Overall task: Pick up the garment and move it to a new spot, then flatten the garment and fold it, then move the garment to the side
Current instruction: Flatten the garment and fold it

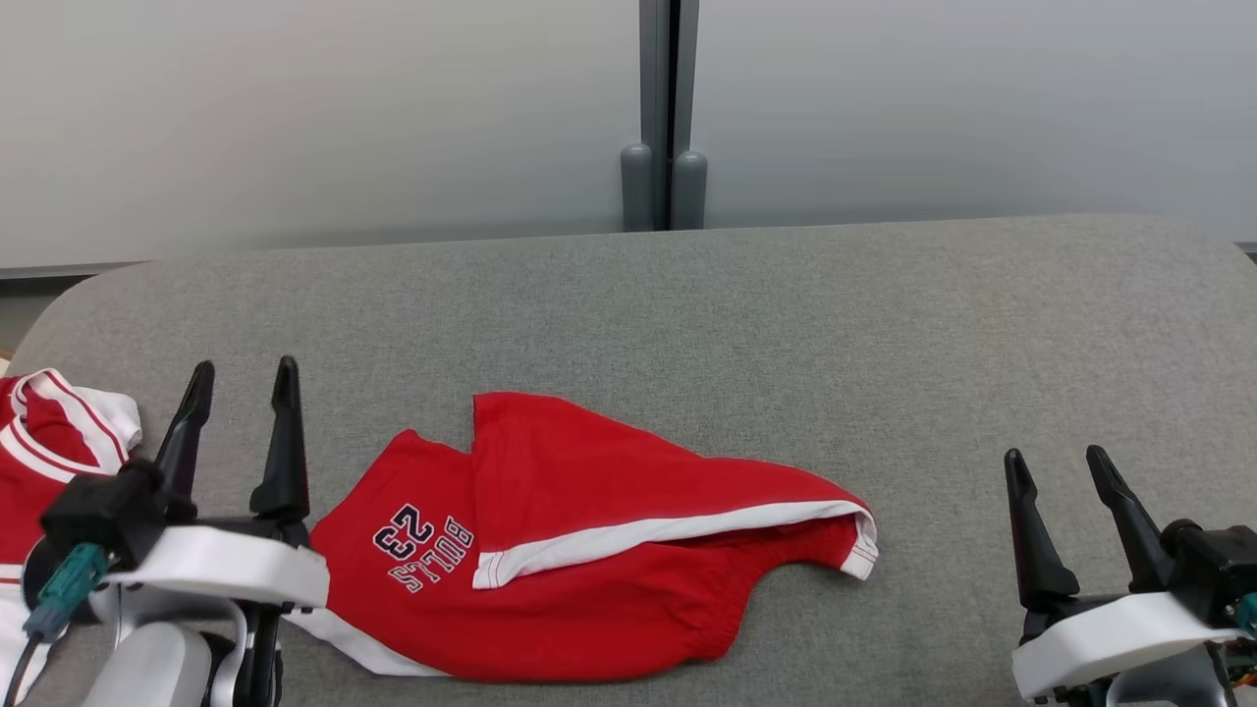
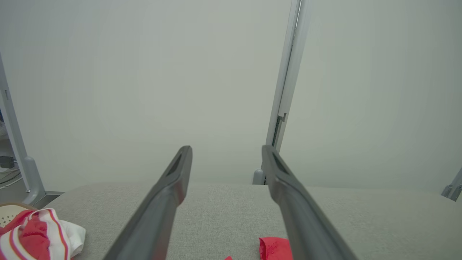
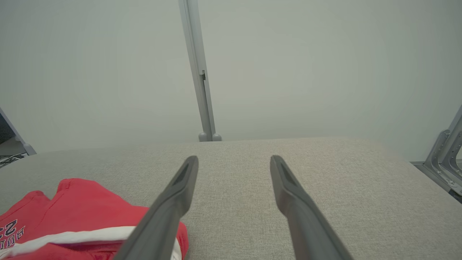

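A pair of red shorts with white trim and "BULLS 23" print, the garment (image 1: 579, 550), lies rumpled on the grey surface near its front edge, one leg folded over. My left gripper (image 1: 244, 378) stands open just left of the garment, nothing between its fingers. In the left wrist view my left gripper (image 2: 226, 150) points at the wall, and a scrap of the garment (image 2: 274, 248) shows at the bottom. At the far right my right gripper (image 1: 1061, 466) is open and apart from the cloth. The right wrist view has the garment (image 3: 72, 213) left of the right gripper (image 3: 234, 160).
A second red and white garment (image 1: 44, 452) lies bunched at the surface's left edge, also seen in the left wrist view (image 2: 34, 236). The grey fabric surface (image 1: 786, 324) stretches wide behind and to the right. A grey post (image 1: 668, 118) and pale wall panels stand behind.
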Available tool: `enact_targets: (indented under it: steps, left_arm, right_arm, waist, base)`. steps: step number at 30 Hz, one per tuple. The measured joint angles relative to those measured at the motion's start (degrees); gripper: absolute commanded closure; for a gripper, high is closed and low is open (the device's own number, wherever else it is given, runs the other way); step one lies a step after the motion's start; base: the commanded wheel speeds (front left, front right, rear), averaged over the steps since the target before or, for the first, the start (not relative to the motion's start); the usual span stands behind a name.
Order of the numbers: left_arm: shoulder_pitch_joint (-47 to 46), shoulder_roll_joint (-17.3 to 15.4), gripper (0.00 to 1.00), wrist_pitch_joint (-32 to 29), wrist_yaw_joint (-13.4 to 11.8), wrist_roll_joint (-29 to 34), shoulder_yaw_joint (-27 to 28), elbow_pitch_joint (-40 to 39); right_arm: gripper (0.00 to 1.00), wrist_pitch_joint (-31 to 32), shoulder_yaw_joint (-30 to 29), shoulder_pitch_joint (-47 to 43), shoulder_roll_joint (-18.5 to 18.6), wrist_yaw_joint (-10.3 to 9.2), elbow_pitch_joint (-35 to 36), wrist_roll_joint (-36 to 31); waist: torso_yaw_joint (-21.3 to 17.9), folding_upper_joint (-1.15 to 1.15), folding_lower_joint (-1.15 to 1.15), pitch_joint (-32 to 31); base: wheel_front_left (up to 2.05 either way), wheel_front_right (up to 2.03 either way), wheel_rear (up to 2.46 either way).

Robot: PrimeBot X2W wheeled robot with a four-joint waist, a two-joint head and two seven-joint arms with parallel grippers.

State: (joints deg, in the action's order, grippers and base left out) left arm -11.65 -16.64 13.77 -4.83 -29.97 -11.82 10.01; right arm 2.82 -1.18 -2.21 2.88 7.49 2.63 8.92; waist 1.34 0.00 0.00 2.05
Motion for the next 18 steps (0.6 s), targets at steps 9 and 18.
enact_targets:
  steps: [9,18]
  left_arm:
    - [10.1,-2.4,0.0,-2.2,-1.3,0.6,-0.6,-5.0]
    - [11.4,-2.5,0.0,-3.2,-1.4,0.6,-1.4,-6.3]
  right_arm:
    - [0.0,1.7,0.0,-2.1,0.3,0.0,1.7,-0.1]
    - [0.0,2.3,0.1,-2.5,0.7,0.0,2.4,0.1]
  waist:
    - [0.5,0.0,0.0,-2.6]
    - [0.8,0.0,0.0,-3.3]
  base:
    - [0.0,0.0,0.0]
    - [0.0,0.0,0.0]
